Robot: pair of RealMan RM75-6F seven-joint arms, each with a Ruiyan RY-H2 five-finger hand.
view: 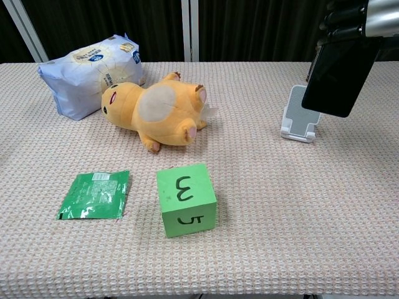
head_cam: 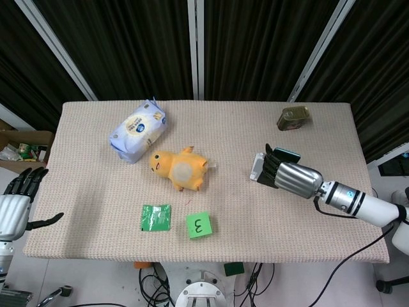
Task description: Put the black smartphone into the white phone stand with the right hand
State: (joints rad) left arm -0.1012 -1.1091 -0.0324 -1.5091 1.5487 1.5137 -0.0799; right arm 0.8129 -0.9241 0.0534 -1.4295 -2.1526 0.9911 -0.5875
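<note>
The right hand (view: pixel 349 15) is clamped on the black smartphone (view: pixel 338 75), hanging upright just above the white phone stand (view: pixel 298 112) at the worktop's (view: pixel 262 205) right. Come down off-line and the light stand could tip or skid.

We see even, bright overhead light on the worktop (head_cam: pixel 211 128), with soft short shadows beside the plush (view: pixel 156 109) and cube (view: pixel 187 199). Both views are sharp and free of motion blur. The phone (view: pixel 340 78) screen shows flat black without glare, and the backdrop stays dark.
</note>
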